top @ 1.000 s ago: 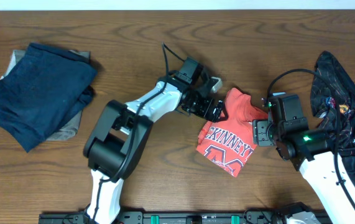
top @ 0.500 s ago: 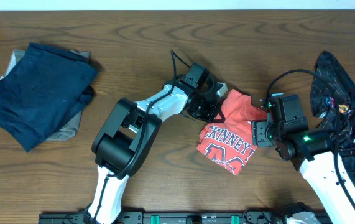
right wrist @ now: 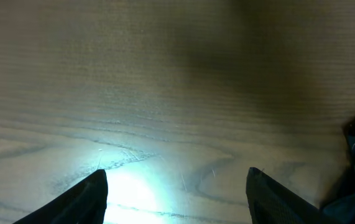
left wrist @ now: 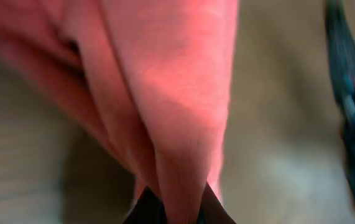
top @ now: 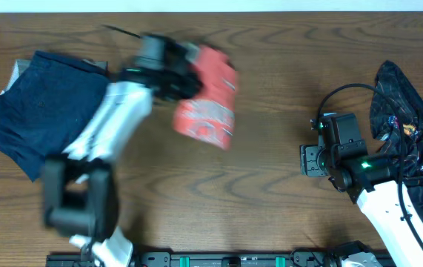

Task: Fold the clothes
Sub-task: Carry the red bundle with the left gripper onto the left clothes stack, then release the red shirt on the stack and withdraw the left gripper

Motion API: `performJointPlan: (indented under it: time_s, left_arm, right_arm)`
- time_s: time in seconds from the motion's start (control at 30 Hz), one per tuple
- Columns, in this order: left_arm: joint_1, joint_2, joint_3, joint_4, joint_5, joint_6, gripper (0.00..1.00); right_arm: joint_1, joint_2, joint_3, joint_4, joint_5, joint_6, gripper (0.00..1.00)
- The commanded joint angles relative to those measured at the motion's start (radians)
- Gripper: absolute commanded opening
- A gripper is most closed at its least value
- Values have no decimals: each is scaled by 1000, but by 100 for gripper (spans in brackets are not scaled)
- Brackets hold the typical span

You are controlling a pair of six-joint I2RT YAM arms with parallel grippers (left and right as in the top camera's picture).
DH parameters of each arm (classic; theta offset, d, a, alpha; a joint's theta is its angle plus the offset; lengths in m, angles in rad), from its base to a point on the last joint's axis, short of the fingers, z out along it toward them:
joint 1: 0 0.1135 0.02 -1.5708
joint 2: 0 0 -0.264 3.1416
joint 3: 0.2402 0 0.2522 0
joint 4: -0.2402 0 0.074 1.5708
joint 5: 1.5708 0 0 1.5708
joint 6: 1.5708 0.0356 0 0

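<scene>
Clearly the red T-shirt point(top: 205, 95) is in the grip of the left claw point(left wrist: 174, 208), whose two tips pinch a bunched fold of the cloth. Overhead the shirt shows as a blurred bundle over the middle of the surface point(top: 270, 215), near the navy pile point(top: 44, 111). I cannot tell whether it hangs clear of the wood or brushes it.

The right claw point(right wrist: 176, 180) stands wide apart with only bare wood between its tips, gripping nothing. It sits just beside the black patterned garment point(top: 411, 141) heaped at the right edge.

The shirt looks light, limp and thin. Held at one bunched point it will likely sag and lose its fold, so a hem or shoulder corner, one per claw, seems the better hold.

By count there is one red shirt and one black garment. The navy pile has a grey cloth point(top: 78, 157) peeking out beneath, and I cannot tell how many pieces it holds.
</scene>
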Motion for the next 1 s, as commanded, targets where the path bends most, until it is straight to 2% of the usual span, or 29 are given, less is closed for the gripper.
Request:
performJointPlan:
  time_s: [0.0, 0.13, 0.3, 0.5, 0.53, 0.57, 0.6, 0.63, 0.67, 0.73, 0.97]
  left_arm:
    - [152, -134, 17, -8, -126, 38, 6]
    - [352, -203, 17, -8, -162, 38, 6]
    - [585, -196, 16, -9, -187, 37, 6]
    - [767, -142, 15, 8, -187, -24, 6]
    - [784, -130, 15, 5, -186, -40, 12]
    - [797, -117, 14, 3, -186, -56, 27]
    - [810, -100, 13, -2, -180, -76, 47]
    - [815, -87, 13, -6, -173, -95, 61]
    - [818, -74, 13, -7, -158, -111, 75]
    - [817, -59, 13, -6, -108, -110, 96]
    - [802, -95, 13, 23, -90, -111, 98]
  right_arm:
    - [-3, -8, 12, 6, 6, 10, 70]
    - [-3, -8, 12, 4, 23, 6, 71]
    - [-3, -8, 12, 4, 23, 6, 71]
    - [-3, -8, 12, -2, 22, 6, 71]
    - [-3, -8, 12, -4, 22, 6, 71]
    - [-3, -8, 12, -4, 22, 6, 71]
    - [-3, -8, 12, -4, 23, 6, 72]
    - [-3, -8, 12, -3, 23, 6, 72]
    - [-3, -8, 12, -4, 23, 6, 72]
    - [-3, -8, 12, -5, 22, 6, 72]
    - [-3, -8, 12, -19, 23, 6, 72]
